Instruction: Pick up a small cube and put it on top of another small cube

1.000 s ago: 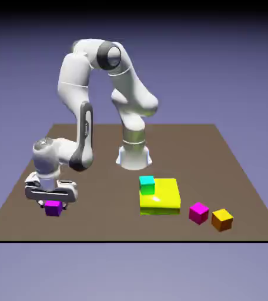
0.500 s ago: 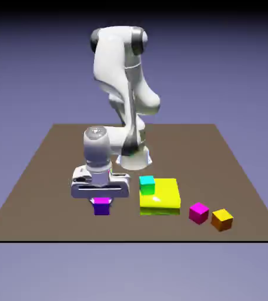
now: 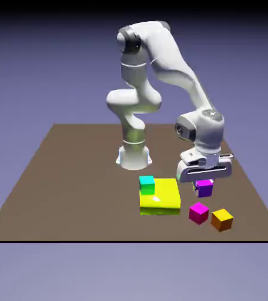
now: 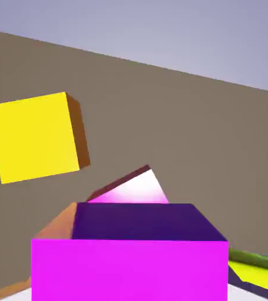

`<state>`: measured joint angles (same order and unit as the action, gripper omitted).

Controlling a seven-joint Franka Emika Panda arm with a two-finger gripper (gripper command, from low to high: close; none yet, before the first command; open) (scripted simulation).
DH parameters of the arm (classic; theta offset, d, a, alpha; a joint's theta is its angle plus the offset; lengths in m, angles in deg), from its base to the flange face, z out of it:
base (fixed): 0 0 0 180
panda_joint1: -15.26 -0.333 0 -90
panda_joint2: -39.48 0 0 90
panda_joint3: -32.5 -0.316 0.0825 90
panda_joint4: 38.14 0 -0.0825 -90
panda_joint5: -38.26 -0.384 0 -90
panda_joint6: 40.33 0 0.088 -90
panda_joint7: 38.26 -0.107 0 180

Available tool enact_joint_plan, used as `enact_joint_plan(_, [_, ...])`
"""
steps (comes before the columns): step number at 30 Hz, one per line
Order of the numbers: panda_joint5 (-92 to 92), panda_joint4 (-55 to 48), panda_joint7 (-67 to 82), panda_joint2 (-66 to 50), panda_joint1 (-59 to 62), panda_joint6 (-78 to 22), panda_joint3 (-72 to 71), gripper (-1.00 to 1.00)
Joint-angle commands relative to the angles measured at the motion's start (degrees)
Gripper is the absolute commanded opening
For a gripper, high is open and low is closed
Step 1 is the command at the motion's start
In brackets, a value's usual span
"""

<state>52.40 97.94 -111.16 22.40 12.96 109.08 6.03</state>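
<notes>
Gripper (image 3: 204, 183) on the exterior view's right is closed on the purple cube (image 3: 204, 189), holding it above the counter (image 3: 89, 176). Magenta cube (image 3: 199, 213) and orange cube (image 3: 222, 220) sit near each other; a turquoise cube (image 3: 147, 185) rests on the yellow block (image 3: 167, 197).

Brown table (image 3: 89, 176): robot base (image 3: 134, 157), yellow block (image 3: 167, 203), magenta cube (image 3: 198, 213), orange cube (image 3: 221, 220).

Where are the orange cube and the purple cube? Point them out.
orange cube (image 3: 221, 220): exterior view, middle of its visible faces
purple cube (image 3: 204, 189): exterior view, its front face
</notes>
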Motion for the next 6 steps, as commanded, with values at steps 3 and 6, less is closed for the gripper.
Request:
enact_joint_plan(3, [3.5, -0.2, -2.5, -3.9, -2.0, 3.3, 2.6, 1.0])
enact_joint_plan(6, [-0.2, 0.0, 0.1, 0.3, 0.1, -0.3, -0.2, 1.0])
